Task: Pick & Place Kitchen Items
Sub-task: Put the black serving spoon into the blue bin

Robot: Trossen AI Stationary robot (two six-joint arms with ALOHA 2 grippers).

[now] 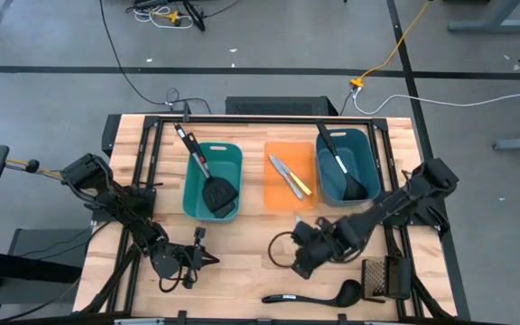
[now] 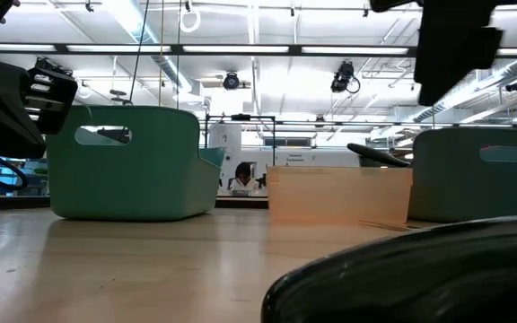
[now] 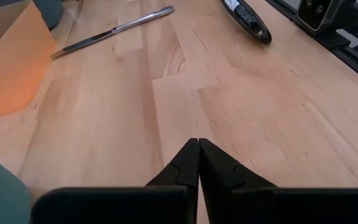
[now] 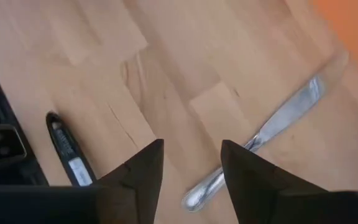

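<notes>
We are looking down on a wooden table in a grey-floored workshop, with three bins lined up across its far half. Most of the utensils are already sitting in those bins: a slotted spatula in the teal bin, two small knives, one yellow-handled, in the orange bin, and another black utensil in the blue bin. The right gripper is moving well above the bare wood with its fingers standing apart and nothing between them. Just ahead of those fingers a silver knife is lying flat, its long axis running slantwise across the gripper's line, one rounded end close beside the fingertips and the other end reaching toward the orange bin. From the left wrist view the same knife is lying well ahead of that arm, near the orange wall. So we are judging the right arm to be much the nearer one, and the grip will likely need a small turn of the wrist to close across the thin handle. A black ladle is waiting on the table's near edge, to the right gripper's near side. The left gripper is resting beside the teal bin, fingers pressed together and empty.
</notes>
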